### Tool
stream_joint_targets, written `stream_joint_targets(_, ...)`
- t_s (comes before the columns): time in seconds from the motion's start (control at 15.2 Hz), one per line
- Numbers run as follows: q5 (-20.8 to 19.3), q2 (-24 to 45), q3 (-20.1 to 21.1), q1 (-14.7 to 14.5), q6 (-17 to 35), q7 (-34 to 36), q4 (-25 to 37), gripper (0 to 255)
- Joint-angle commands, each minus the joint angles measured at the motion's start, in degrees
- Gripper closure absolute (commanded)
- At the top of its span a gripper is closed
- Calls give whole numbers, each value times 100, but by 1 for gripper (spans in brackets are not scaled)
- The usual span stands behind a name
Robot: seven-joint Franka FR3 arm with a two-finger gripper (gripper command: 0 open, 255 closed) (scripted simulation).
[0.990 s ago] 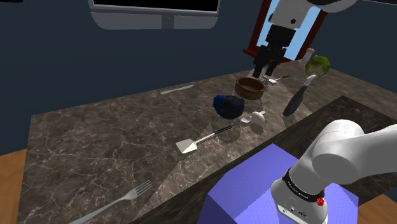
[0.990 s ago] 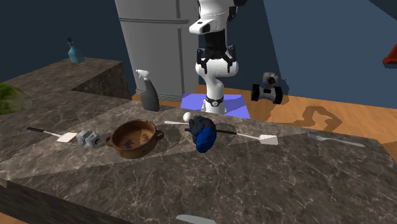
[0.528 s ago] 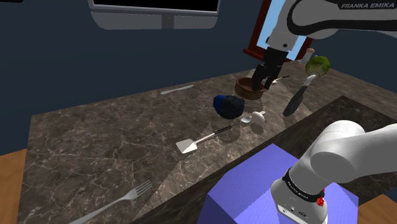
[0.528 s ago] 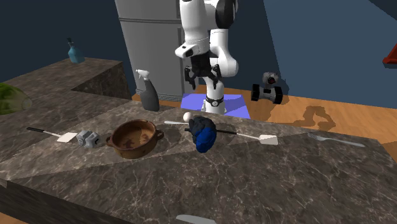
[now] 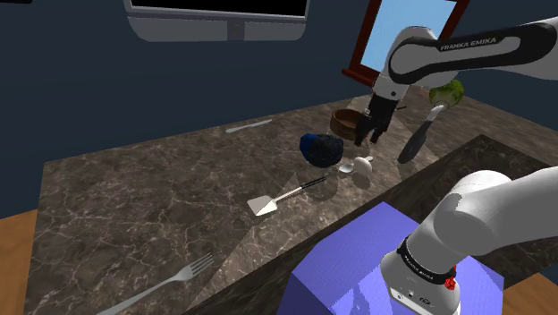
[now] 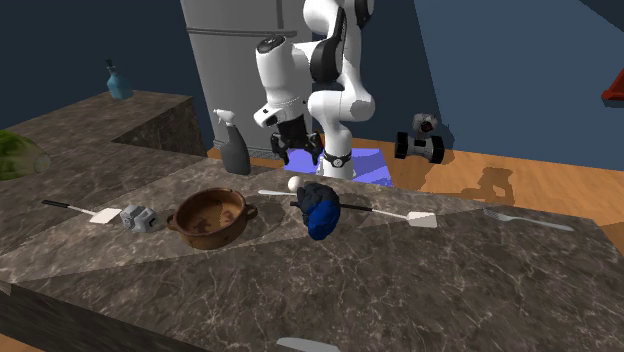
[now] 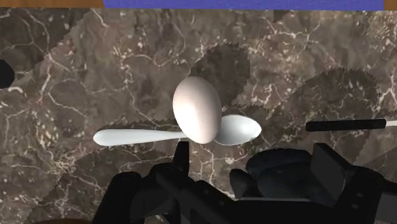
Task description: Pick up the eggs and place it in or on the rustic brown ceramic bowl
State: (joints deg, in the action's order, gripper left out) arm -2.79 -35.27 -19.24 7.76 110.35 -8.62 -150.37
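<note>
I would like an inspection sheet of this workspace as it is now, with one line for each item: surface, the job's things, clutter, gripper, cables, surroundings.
Surface: dark marble counter, no spill seen.
Job's things: white egg lies on the counter by a spoon; brown bowl stands upright with nothing in it.
Clutter: blue lump, spatula, fork, spray bottle, grey cube.
Gripper: gripper is open above the counter, near the egg, and holds nothing.
Cables: nothing seen.
Surroundings: grey fridge, wooden floor.
</note>
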Motion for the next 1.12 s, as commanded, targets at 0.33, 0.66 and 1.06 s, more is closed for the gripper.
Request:
stream_joint_targets(0.33,-70,790,-522,117,1004,-432,-348,0)
stream_joint_targets(0.66,-22,1008,-578,65,1476,-482,-608,0)
stream_joint_targets(1.06,-14,1037,-585,58,1531,-489,-636,0)
